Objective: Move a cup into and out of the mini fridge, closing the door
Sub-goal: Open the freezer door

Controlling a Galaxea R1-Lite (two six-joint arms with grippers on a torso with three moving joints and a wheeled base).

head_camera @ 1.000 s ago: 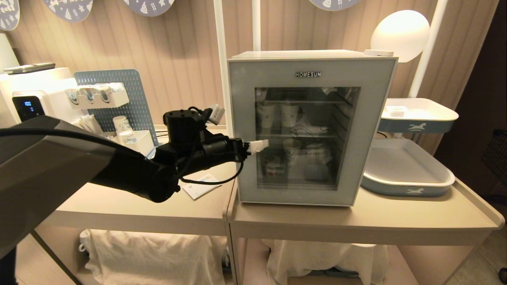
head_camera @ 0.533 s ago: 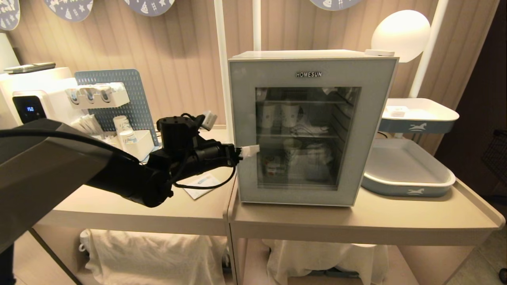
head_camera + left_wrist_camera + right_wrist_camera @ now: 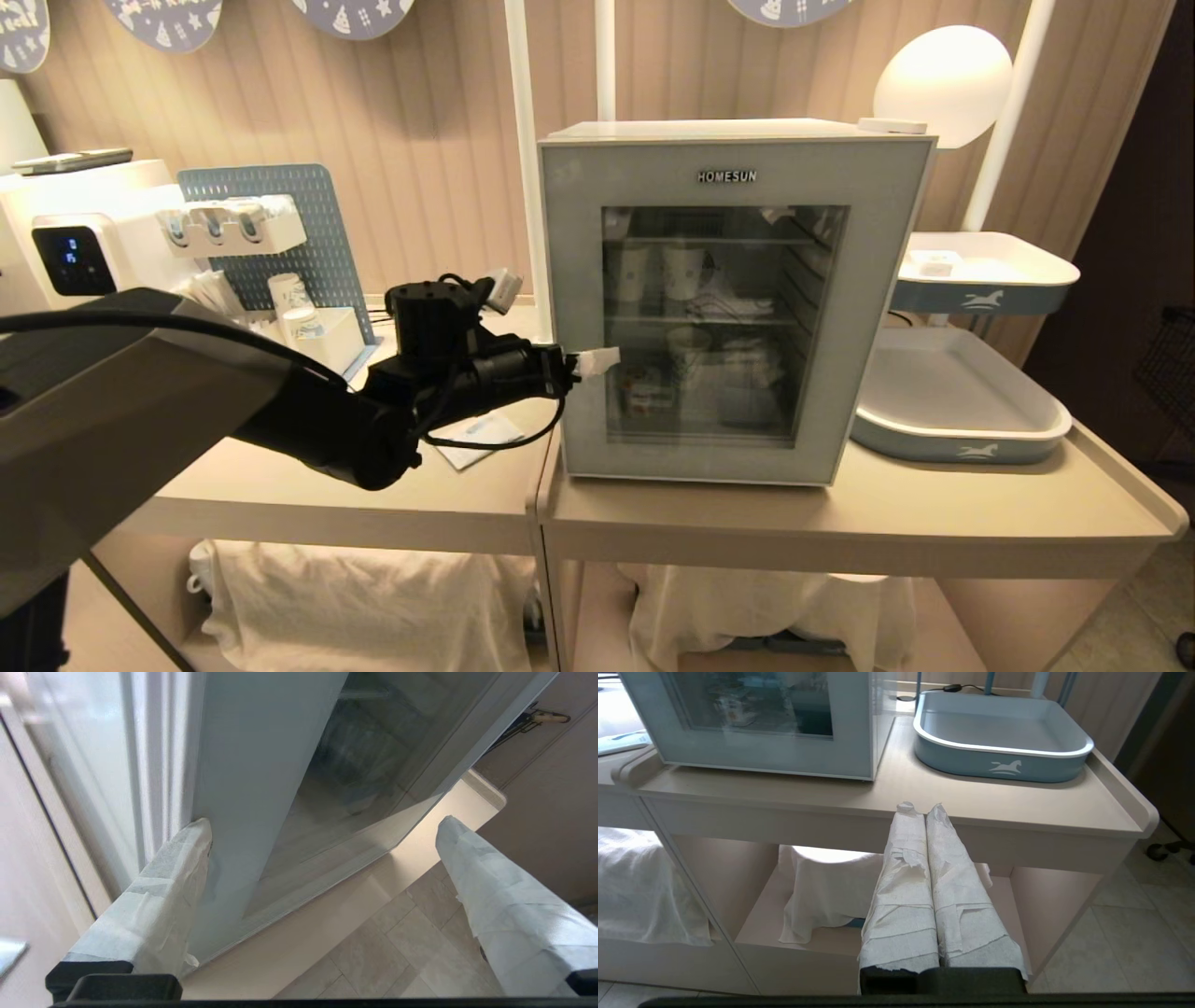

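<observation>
The left gripper stood at the left edge of the door of the mini fridge, one finger against that edge. Beyond the gripper, behind the glass, sat the cup. A tray lay right of the fridge.

One mini fridge, door shut. Three paper cups behind its glass: two far on the upper shelf, one lower. Two blue-and-white trays on the right. One water dispenser far left. One globe lamp.
</observation>
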